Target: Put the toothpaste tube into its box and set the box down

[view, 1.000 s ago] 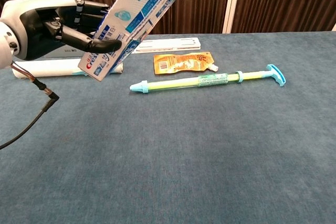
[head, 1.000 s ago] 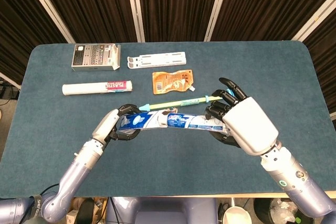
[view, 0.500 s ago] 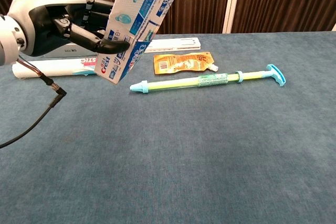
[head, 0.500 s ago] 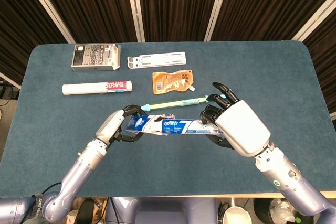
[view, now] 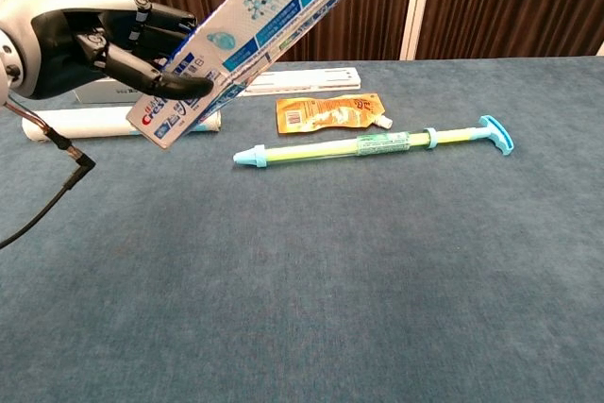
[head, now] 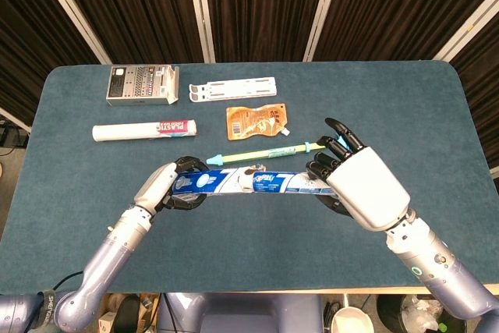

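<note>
Left hand grips one end of the blue-and-white box, dark fingers wrapped round it, and the right hand holds the other end, so the box hangs between the two, lifted clear of the counter and tilted up toward the right in the chest view. Is the toothpaste tube already inside? Can't tell from here: no tube end shows at either hand, and the far end of the box is hidden behind the right hand. A white tube with a pink label lies well apart on the counter's left side, its print reading "PLASTIC", so it is not the one that belongs in this box. If the box is empty, the loading step is not yet done; if the box is loaded, what's left is the set-down. Either way the next move calls for care: keep the box level, bring it down onto a bare patch in front of the long green-and-blue stick without knocking it, and ease off one hand at a time so the box doesn't tip. Reading the print: red lettering on the box's lower end in the chest view looks like "Crest", though it's angled and partly covered. The orange pouch, the grey box and the white strip at the back carry writing too fine to make out.
</note>
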Robot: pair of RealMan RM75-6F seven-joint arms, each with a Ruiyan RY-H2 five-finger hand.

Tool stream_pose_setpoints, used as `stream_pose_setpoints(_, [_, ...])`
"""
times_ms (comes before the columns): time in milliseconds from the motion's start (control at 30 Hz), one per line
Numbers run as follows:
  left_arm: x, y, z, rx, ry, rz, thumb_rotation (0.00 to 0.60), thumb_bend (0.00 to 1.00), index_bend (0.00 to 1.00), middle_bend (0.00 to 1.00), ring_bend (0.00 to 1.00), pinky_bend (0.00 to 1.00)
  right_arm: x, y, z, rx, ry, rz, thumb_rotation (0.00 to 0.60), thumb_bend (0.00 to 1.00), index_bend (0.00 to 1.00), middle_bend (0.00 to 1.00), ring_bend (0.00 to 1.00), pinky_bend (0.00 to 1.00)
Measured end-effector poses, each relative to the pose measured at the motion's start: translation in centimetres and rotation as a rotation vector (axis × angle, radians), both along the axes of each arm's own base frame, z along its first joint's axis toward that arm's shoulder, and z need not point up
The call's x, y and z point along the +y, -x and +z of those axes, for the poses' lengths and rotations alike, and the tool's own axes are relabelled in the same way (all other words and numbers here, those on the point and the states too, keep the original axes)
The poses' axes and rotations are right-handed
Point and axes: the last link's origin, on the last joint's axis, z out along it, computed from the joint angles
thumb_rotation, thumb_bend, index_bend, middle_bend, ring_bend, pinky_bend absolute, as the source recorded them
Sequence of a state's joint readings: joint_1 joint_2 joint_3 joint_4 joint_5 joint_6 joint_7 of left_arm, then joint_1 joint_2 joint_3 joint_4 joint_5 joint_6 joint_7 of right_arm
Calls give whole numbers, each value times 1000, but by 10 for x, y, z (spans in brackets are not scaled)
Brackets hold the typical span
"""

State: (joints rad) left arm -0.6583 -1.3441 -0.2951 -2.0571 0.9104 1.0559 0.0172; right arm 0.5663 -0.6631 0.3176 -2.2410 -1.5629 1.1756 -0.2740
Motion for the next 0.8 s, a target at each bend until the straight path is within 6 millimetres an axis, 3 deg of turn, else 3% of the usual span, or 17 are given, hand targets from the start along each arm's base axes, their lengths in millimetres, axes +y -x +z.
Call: stream_pose_setpoints(800, [-2,-18,2,-21,-38,-15,600,364,373,348,167,242,4,-6,-25,37,-39,53,600,518,688,648,313,124])
